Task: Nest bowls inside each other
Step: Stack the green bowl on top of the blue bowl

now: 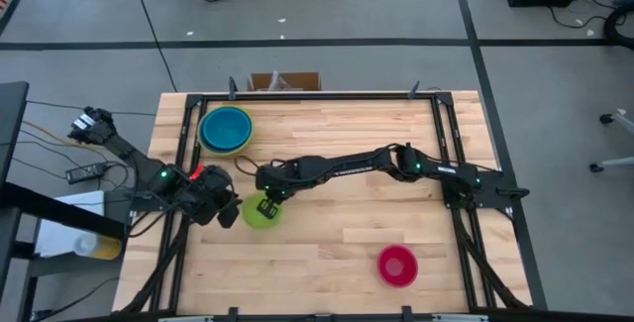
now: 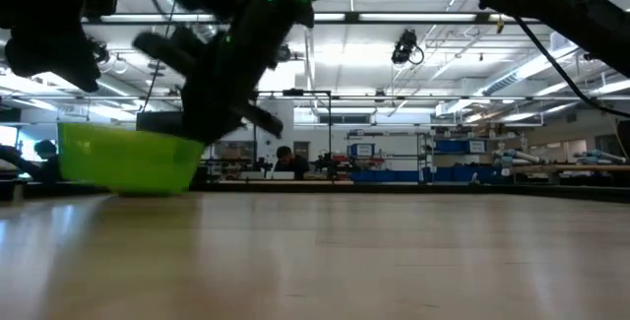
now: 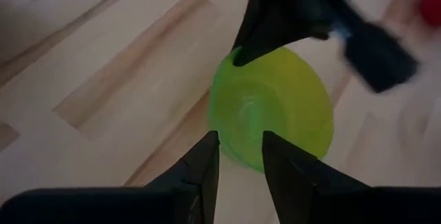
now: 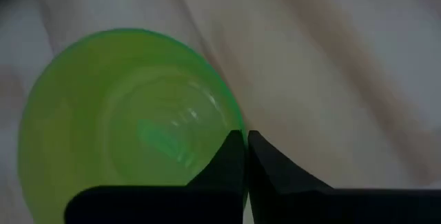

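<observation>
A small lime green bowl (image 1: 262, 213) sits open side up left of the table's middle. My right gripper (image 1: 269, 198) reaches across from the right and is shut at the bowl's rim. My left gripper (image 1: 234, 210) is open just left of the bowl, and the bowl's near edge (image 3: 238, 156) shows between its fingertips. A stack of bowls (image 1: 226, 129), blue inside a lime green rim, rests at the far left. A magenta bowl (image 1: 397, 265) rests open side up at the near right. My right gripper pinches the small green bowl's rim (image 4: 233, 117), one finger over the inside and one outside, coming slanting down from the table's right. The bowl (image 2: 128, 162) sits slightly tilted, its base at table height; whether it is lifted I cannot tell. My left gripper: I cannot tell whether its fingers (image 3: 207, 151) touch the bowl.
A black frame (image 1: 451, 134) runs along the table's left, far and right sides. Bare wood lies between the green bowl and the magenta bowl. A cardboard box (image 1: 284, 81) stands behind the far edge.
</observation>
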Available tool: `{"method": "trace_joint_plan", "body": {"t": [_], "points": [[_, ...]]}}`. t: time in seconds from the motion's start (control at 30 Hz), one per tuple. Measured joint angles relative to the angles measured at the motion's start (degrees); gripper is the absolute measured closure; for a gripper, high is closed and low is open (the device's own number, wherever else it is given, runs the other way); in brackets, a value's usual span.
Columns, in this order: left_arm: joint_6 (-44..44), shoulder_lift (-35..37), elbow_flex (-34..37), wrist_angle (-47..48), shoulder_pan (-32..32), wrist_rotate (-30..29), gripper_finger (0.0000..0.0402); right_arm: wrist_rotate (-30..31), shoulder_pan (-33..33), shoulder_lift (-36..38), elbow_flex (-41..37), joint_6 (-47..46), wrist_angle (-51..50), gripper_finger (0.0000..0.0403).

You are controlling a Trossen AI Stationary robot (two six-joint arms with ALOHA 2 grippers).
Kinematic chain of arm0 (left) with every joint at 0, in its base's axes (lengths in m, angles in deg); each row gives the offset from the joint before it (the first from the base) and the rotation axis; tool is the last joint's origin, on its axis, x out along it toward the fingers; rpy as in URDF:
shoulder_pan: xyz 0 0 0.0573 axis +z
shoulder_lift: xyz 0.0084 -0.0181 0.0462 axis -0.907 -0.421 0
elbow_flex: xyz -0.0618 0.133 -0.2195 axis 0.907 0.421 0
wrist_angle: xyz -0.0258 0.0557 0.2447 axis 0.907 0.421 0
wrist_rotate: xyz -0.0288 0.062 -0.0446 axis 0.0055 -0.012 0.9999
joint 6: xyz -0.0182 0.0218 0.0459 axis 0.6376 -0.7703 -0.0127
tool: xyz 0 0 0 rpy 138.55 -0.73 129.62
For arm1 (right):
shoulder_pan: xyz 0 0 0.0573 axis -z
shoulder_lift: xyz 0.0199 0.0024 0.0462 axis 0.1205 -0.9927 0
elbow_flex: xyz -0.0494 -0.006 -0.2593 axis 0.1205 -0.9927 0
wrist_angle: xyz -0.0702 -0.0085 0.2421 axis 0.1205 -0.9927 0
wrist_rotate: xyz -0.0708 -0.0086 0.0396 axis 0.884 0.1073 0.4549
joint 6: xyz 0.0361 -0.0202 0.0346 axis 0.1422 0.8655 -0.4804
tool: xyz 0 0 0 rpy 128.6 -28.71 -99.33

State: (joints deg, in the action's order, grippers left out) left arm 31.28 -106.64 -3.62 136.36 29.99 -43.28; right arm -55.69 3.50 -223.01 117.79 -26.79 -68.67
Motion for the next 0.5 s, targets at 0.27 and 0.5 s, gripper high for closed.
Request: {"method": "trace_joint_plan", "body": {"t": [0.27, 0.5], "points": [[-3.18, 0.04, 0.00, 1.04, 8.65, -0.08, 0.0287, 11.49, 0.41, 4.00, 2.18, 5.98, 0.72, 0.0396], [-12.18, 0.24, -0.02, 0.37, 19.60, 1.97, 0.0304, 14.14, 2.08, 6.37, 2.21, 15.98, 0.40, 0.0396]]}}
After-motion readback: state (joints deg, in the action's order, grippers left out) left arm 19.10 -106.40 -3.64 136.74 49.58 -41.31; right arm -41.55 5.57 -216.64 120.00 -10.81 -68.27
